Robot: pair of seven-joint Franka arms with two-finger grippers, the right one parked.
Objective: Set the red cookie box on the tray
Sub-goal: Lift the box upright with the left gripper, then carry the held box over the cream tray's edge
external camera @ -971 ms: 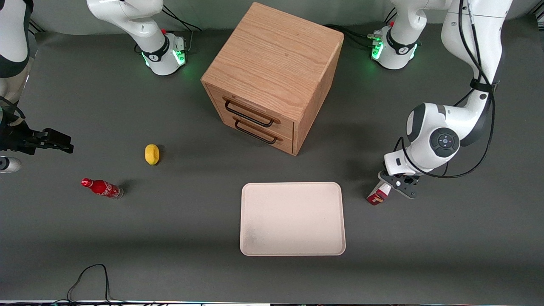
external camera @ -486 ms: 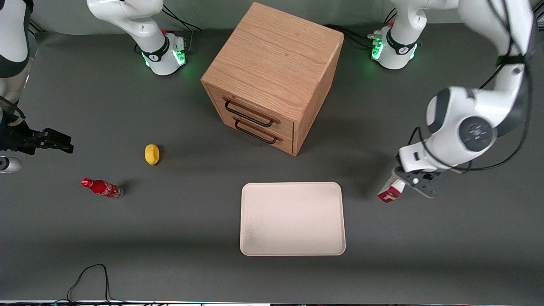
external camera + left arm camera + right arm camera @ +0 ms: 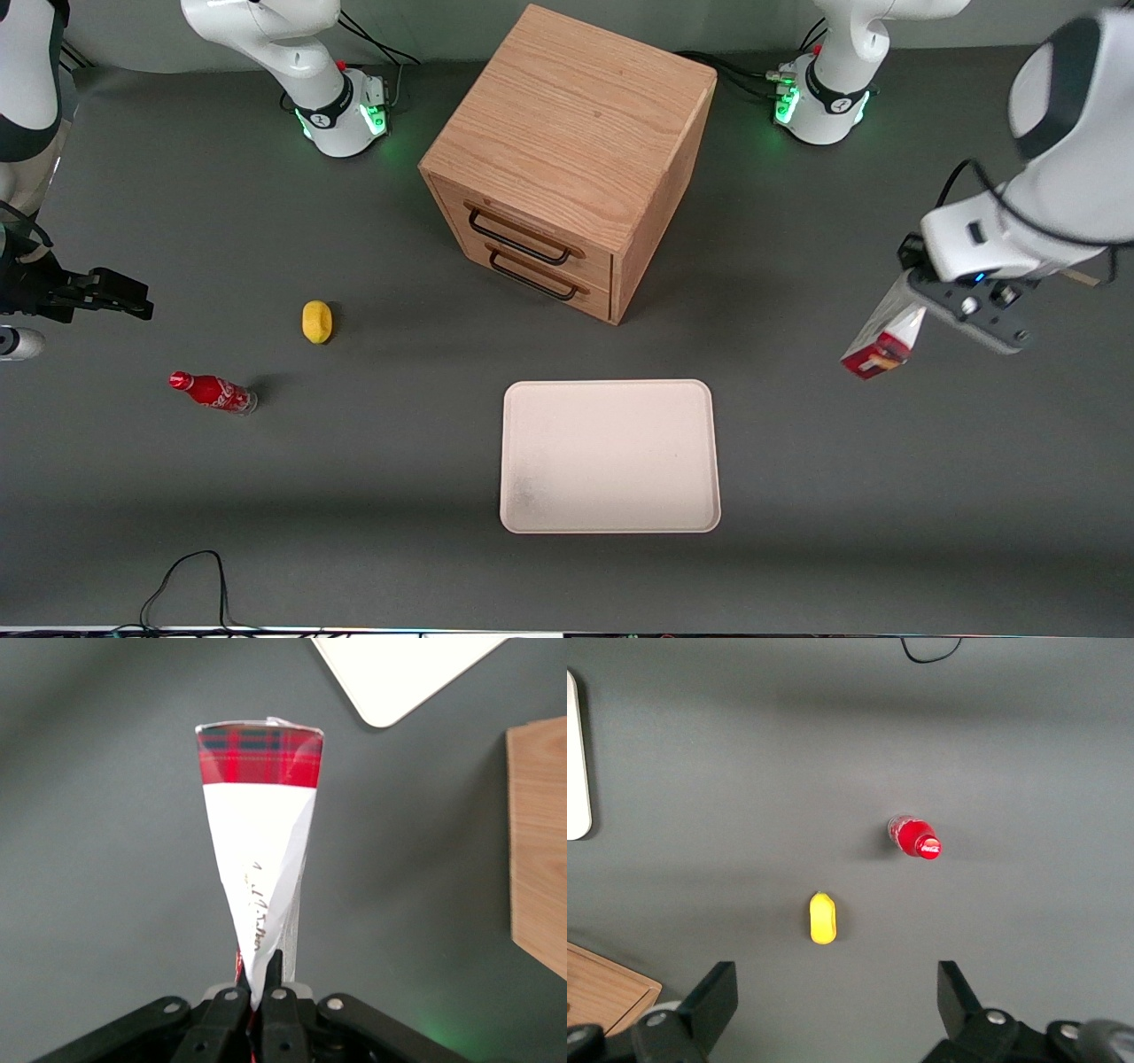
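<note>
The red cookie box [image 3: 881, 338] hangs high above the table toward the working arm's end, held by one end in my gripper [image 3: 921, 297], which is shut on it. Its free end tilts down toward the tray. In the wrist view the box [image 3: 259, 850] shows a white face with a red tartan end, and my gripper [image 3: 259, 979] pinches its near end between both fingers. The cream-white tray [image 3: 609, 456] lies flat on the table, nearer the front camera than the drawer cabinet; a corner of the tray [image 3: 399, 673] shows in the wrist view.
A wooden two-drawer cabinet [image 3: 571, 159] stands at mid-table, its side [image 3: 539, 842] visible from the wrist. Toward the parked arm's end lie a yellow lemon-like object [image 3: 316, 321] and a small red cola bottle [image 3: 213, 391]. A black cable [image 3: 186, 576] loops at the front edge.
My gripper has risen with the red cookie box, lifting it off the table and carrying it higher and farther toward the working arm's end.
</note>
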